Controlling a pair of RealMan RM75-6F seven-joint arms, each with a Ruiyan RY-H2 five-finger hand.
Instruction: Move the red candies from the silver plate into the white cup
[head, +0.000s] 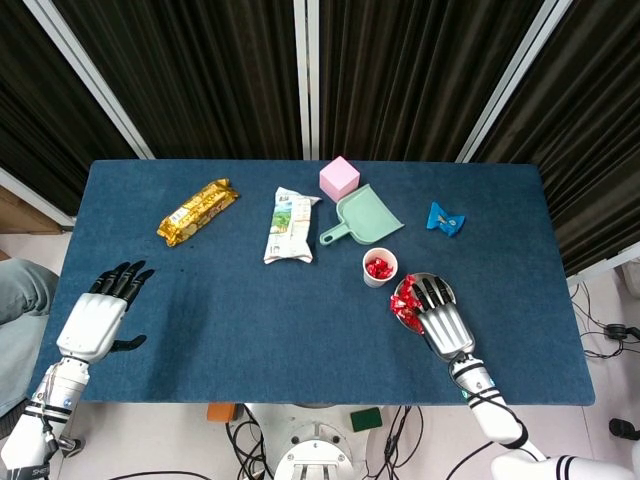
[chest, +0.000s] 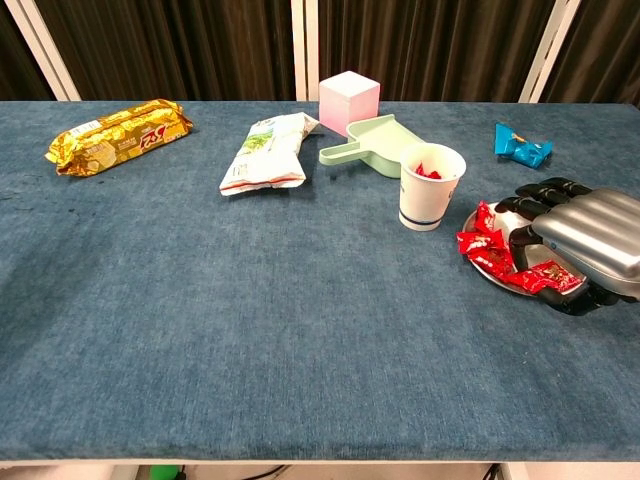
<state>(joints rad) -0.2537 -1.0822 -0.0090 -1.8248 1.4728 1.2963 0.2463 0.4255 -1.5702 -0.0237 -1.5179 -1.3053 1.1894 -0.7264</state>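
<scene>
While reaching over silver plate (chest: 485, 268) beside white cup (chest: 432, 186): right hand (chest: 580, 235) closing on red candies (chest: 484, 243). Next: lifting one toward cup.

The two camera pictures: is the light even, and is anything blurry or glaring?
Head view: even overhead light, soft shadows, everything sharp; the silver plate is mostly hidden under the right hand. Chest view: the hand's metal back catches a bright sheen, the blue tablecloth shows no glare, and the table's far edge bows slightly.
</scene>
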